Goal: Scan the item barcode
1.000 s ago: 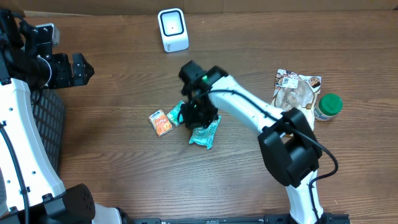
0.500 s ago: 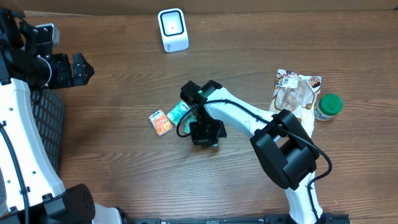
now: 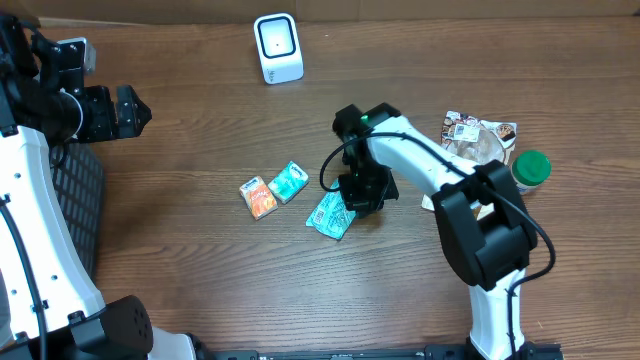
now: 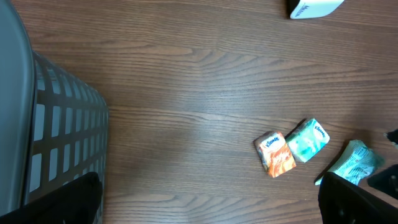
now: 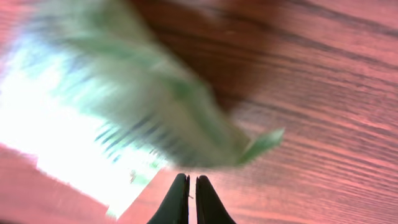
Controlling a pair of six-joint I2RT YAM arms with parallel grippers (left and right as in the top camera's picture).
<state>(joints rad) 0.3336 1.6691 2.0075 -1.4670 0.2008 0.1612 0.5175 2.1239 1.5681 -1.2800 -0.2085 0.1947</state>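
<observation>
Swung rightward off the packet (image 3: 330,213), left lying on the worktop (image 3: 200,260) with long axis slanting up toward the right tool (image 5: 191,182), pressed together just beside its right end.

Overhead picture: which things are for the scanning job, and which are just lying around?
For the job: white scanner, big green packet, right claw.
Lying about for now: orange packet, small teal packet, clear snack bag, green-lidded jar, black basket.

Scanner (image 3: 277,47) at back, pouch (image 3: 330,214) right of tissue packs (image 3: 287,182)
</observation>
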